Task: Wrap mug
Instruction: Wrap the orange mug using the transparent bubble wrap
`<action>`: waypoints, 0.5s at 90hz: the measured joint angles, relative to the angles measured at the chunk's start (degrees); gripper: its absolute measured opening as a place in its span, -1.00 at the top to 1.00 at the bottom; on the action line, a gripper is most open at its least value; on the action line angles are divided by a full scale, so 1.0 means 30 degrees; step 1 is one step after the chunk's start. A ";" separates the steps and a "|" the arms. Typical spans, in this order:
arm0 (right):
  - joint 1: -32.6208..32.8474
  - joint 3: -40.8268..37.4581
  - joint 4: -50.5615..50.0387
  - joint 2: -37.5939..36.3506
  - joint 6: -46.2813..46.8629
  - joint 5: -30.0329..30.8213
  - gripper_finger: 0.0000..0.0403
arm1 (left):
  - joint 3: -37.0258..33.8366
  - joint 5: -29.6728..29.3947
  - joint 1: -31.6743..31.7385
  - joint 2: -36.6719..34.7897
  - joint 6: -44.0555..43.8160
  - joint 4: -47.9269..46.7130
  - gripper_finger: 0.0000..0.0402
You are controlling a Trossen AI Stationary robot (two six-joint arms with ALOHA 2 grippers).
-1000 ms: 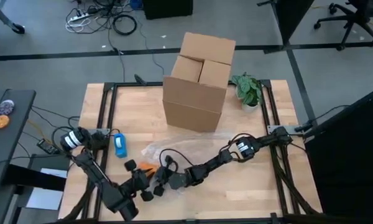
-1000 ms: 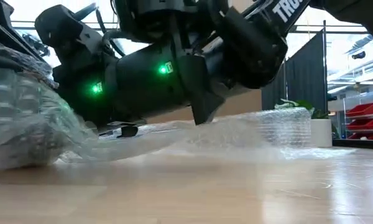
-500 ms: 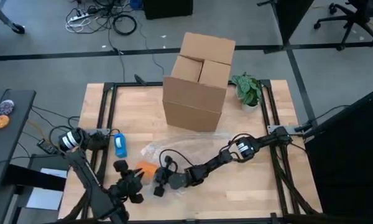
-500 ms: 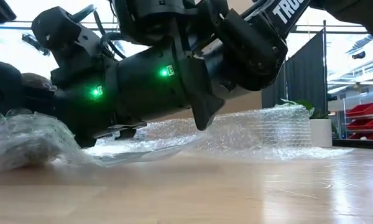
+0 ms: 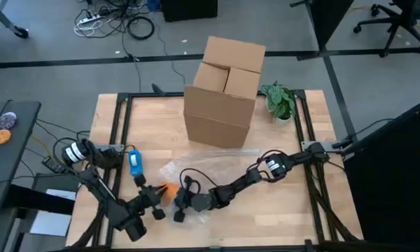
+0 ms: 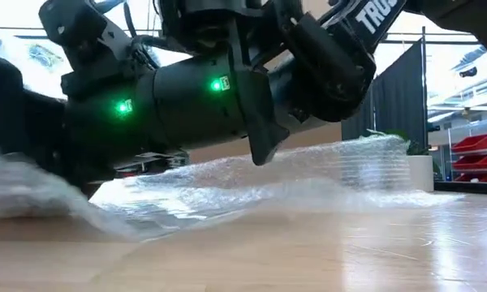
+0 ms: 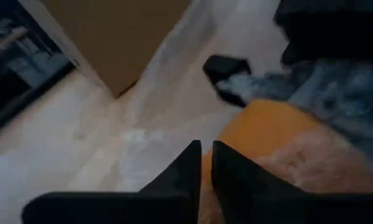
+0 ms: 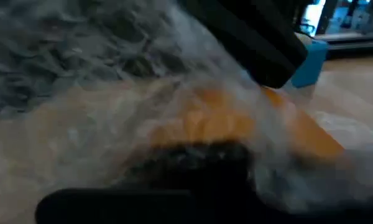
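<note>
While you look down from high view, left gripper sits at near table edge, fingers pinched nearly together, nothing clearly between them. Right gripper just beside it, buried in wrap, can't tell finger state tbh. Orange mug lies between both, smooth, partly under crinkly clear bubble wrap. Farther back: blue object, cardboard box, potted plant.

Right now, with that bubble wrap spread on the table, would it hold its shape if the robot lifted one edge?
Probably not. The bubble wrap lies in loose crumpled folds, so it likely flops and drapes. It looks thin and see-through, so probably very light. Where it covers the orange mug, near the left hand, it follows the mug's shape, suggesting it bends easily.
</note>
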 joint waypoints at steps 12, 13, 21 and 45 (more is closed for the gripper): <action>-0.0191 -0.0060 -0.0819 -0.0029 0.0715 -0.0226 1.00 | -0.0257 -0.0114 -0.0021 0.0019 -0.0264 0.0122 0.99; -0.0188 -0.0063 -0.0853 -0.0029 0.0723 -0.0226 1.00 | -0.0265 -0.0146 -0.0021 0.0024 -0.0298 0.0127 0.99; -0.0051 -0.0073 -0.0889 -0.0057 0.0713 -0.0209 1.00 | -0.0293 -0.0189 -0.0007 0.0036 -0.0343 0.0185 0.98; 0.1120 -0.0080 -0.1581 -0.0447 0.0491 0.2179 0.94 | -0.0296 -0.0203 -0.0131 0.0087 -0.0392 0.0328 1.00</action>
